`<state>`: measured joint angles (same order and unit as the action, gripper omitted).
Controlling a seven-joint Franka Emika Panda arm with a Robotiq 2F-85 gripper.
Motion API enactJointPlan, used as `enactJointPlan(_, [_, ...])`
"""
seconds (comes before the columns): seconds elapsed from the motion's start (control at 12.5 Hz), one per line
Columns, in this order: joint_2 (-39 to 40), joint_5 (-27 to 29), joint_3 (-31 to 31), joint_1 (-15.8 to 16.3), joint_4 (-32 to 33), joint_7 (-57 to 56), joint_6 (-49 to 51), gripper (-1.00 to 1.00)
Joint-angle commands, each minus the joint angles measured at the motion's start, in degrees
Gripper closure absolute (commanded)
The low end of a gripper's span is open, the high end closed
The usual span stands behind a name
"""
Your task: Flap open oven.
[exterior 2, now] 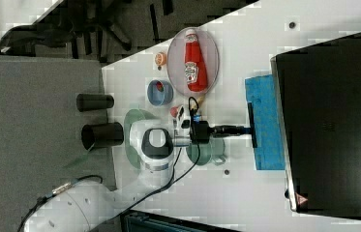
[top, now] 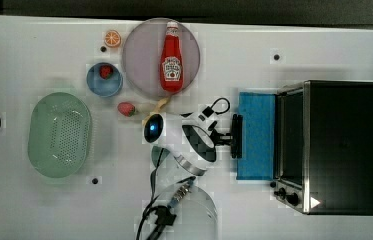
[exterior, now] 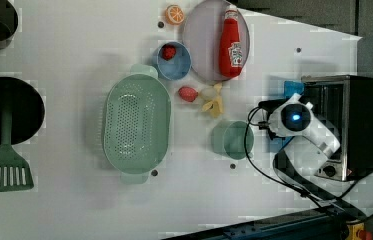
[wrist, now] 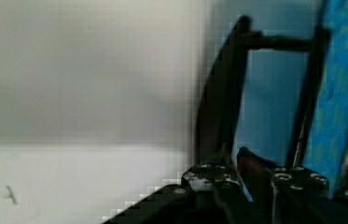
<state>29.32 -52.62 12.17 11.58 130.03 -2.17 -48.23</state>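
tabletop (top: 34,210): white, cluttered. Listing left to right as the top view shows it.
colander (top: 59,134): pale green, perforated, far at 9 o'clock of my fingers. Not in the way.
bowl (top: 104,80): blue, a strawberry inside; a second strawberry (top: 126,108) lies loose just beside it at its 5 o'clock.
plate (top: 141,55): grey, round, carries a ketchup bottle (top: 171,57) lying flat. About 11 o'clock of my wrist, well apart from the work.
fingers (top: 234,136): clenched on the oven handle (top: 236,136), reaching steeply down, tilted toward 3 o'clock. The wrist view shows the dark bar running up from between the pads.
door (top: 256,135): blue-tinted panel, flapped down flat toward 9 o'clock from the oven mouth, bar at its free edge. Looks fully or very nearly open.
oven (top: 344,145): big black-topped box with silver trim, at the top view's right edge of the tabletop, 3 o'clock of my fingers. Knobs (top: 286,192) at the front corner, about 5 o'clock from the handle.
handling, judged: body heavy and stiff, should stay put. Door rigid, hinged along the edge at the oven mouth, swings in an arc only. Glass panel is the fragile part, so no pushing on it.
grip point, judged: middle of the bar, where I am now. It's a slim, hard, probably slick bar; an off-centre hold would twist the door.
risk, judged: forcing past the hinge stop could tip or drag the box.
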Motion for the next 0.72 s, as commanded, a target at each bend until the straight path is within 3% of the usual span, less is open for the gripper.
enactJointPlan(0.08, [-0.15, 0.0, 0.31, 1.22, -1.09, 10.0, 0.93, 0.65])
enactJointPlan(0.48, [-1.13, 0.99, 0.31, 1.38, -1.87, 10.13, -1.0, 0.65])
enactJointPlan(0.64, [-5.41, 5.68, 0.32, 1.29, -2.11, 10.13, -1.55, 0.65])
enactJointPlan(0.72, [-8.26, 10.61, 0.36, 1.22, -2.12, 10.13, -1.48, 0.65])
